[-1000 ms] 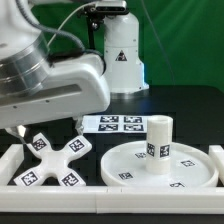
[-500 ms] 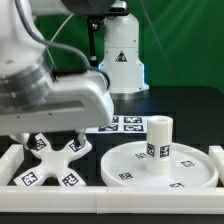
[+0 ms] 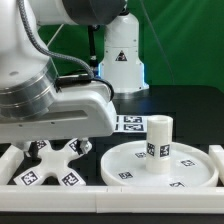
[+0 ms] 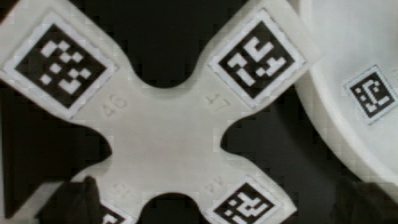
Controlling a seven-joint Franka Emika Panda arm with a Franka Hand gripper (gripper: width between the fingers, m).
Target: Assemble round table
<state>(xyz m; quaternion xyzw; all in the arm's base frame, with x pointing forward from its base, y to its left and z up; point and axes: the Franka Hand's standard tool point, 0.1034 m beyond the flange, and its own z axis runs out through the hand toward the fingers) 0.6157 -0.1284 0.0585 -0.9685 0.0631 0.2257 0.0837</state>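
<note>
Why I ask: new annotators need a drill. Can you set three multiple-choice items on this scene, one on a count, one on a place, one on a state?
1. How many arms has the small white plastic cross-shaped foot? A three; B four; C six.
2. Where does the short thick white cylinder leg stand? A on the large round white disc; B on the foot; C on neither.
3. How is the leg posed? A lying on its side; B leaning; C upright.
Key: 1 B, the wrist view shows four tagged arms; 2 A, its base sits near the disc's middle; 3 C, its axis runs vertical in the exterior view.
</note>
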